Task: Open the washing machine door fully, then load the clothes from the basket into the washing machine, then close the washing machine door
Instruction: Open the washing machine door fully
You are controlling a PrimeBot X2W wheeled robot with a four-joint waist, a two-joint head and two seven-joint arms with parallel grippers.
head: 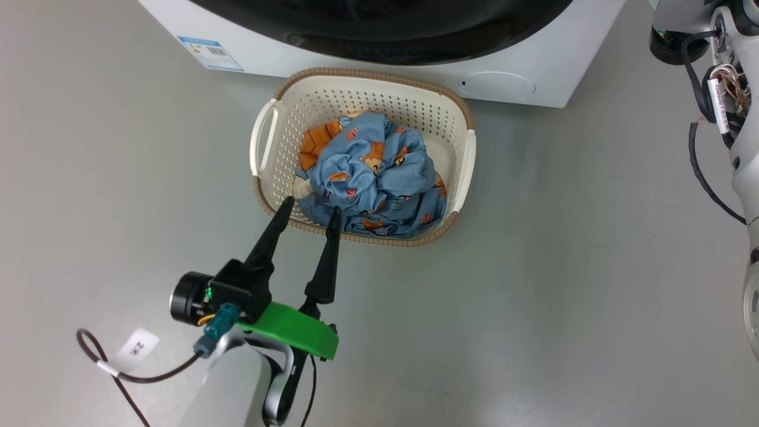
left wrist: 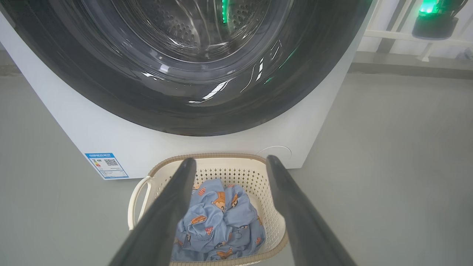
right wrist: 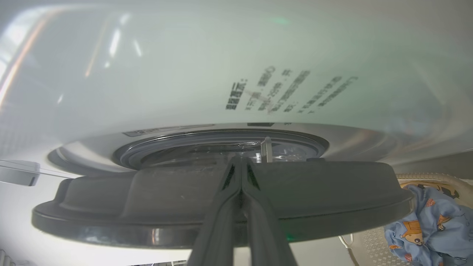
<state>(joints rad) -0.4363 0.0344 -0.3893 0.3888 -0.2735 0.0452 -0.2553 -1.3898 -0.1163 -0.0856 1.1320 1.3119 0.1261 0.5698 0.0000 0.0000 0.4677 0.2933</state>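
- The clothes (head: 373,172) lie bundled in the basket (head: 367,98), just beyond our left claw (head: 312,206), whose fingers stand apart.
- Our right claw (right wrist: 241,162), fingers together, points at the washing machine door (right wrist: 111,207).

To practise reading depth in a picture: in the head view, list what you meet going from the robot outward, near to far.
Left gripper, fingers apart → near rim of the basket → clothes lying in it → washing machine.
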